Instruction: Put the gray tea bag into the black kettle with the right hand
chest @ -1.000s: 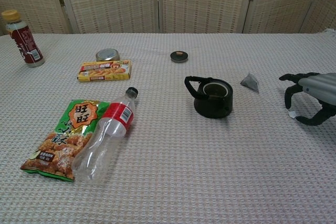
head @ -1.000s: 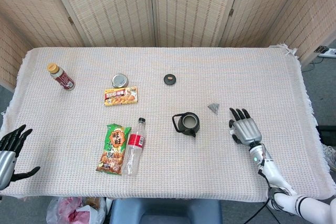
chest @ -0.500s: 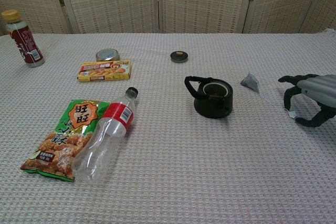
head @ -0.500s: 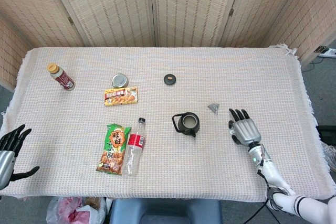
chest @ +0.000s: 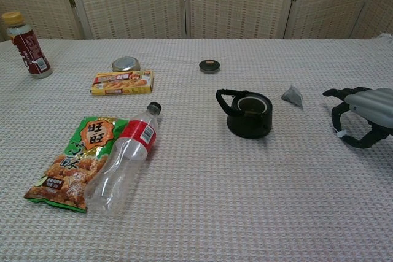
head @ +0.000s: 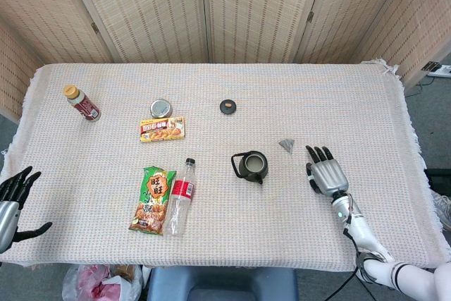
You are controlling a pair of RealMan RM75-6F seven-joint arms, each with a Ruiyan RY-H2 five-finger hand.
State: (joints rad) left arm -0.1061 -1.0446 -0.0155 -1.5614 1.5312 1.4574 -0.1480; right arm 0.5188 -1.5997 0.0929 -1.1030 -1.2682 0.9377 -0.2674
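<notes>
Right hand (head: 325, 173) holds the tea bag's small white tag between its fingertips, just right of the gray tea bag (head: 287, 145) lying on the worktop (head: 352, 103) right of the open black kettle (head: 251, 166) (lid off), so a clumsy pinch might flick the light bag away.

Right hand holding the tea bag's tag; left hand empty, fingers spread.

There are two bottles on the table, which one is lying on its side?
The clear plastic bottle with the red label, lying beside the green snack bag. The brown bottle with the yellow cap stands upright at the far left.
</notes>
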